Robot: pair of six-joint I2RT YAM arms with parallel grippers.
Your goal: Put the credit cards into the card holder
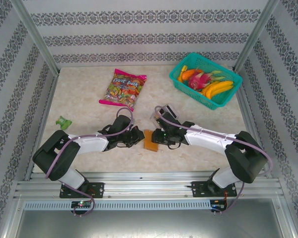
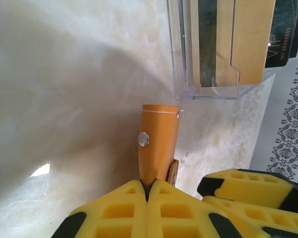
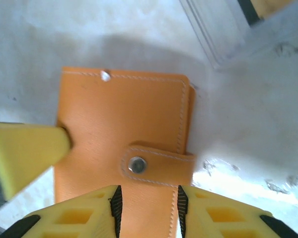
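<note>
One light, supple card holder (image 3: 124, 119) is seen snapped shut above the worktop (image 3: 30, 39) near the clear tray (image 2: 203, 91) of credit cards (image 2: 248, 44). Its edge is pinched by the closed left claw (image 2: 147, 187), and the right claw (image 3: 146, 198) is parted above its snap tab (image 3: 156, 161), judged the best hold. The standing cards are shown by the left wrist view, the holder's flat face by the right.

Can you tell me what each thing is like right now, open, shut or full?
card holder, closed and snapped.
credit cards, in the clear tray.
left gripper, shut on the card holder.
right gripper, open above the card holder.
basket, full of fruit.
candy bag, lying flat.
</note>
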